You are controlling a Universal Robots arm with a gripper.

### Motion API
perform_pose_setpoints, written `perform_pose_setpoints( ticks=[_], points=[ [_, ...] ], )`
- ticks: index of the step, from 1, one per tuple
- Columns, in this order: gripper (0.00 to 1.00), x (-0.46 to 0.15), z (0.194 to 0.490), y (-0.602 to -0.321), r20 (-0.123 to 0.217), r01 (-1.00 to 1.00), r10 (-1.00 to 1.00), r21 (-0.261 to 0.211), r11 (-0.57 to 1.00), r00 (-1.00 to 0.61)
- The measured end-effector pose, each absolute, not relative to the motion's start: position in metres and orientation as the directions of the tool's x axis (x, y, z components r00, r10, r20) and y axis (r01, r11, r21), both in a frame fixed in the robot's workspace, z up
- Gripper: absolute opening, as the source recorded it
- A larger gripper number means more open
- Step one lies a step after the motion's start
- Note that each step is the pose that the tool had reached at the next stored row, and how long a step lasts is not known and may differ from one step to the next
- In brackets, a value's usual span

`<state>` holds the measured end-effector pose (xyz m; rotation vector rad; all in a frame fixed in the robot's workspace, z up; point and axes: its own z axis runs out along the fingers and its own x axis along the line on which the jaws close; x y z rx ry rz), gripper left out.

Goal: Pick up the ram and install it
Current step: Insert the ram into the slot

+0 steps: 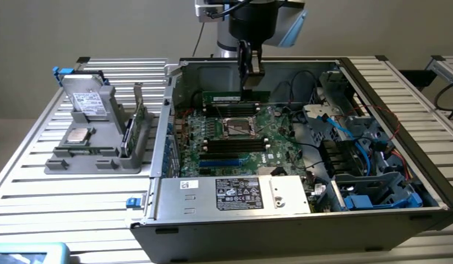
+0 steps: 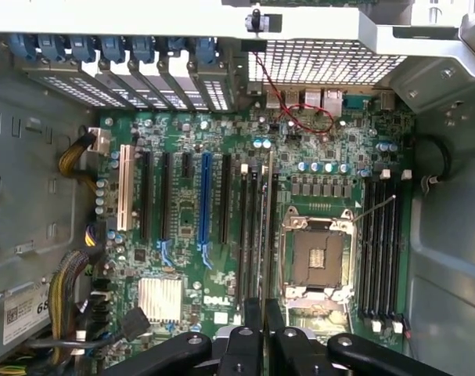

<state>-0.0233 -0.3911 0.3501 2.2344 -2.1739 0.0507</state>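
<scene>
My gripper reaches down into the open computer case and is shut on the ram, a long green stick held level by its top edge. The ram hangs over the motherboard, on the far side of the empty processor socket. In the wrist view the ram appears edge-on as a thin line running out from my gripper. It lies along the black memory slots beside the socket. Whether it touches a slot I cannot tell.
At the exterior view's left, a grey holder on the slatted table carries a drive, a silver processor chip and another upright board. The case holds a power supply, blue cables and a drive cage.
</scene>
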Motion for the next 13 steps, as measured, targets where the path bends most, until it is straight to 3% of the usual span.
perform_pose_setpoints(
  ticks=[13],
  points=[
    [0.13, -0.023, 0.337, -0.391, 0.055, -1.000, -0.998, -0.010, -0.028, 0.027]
  ],
)
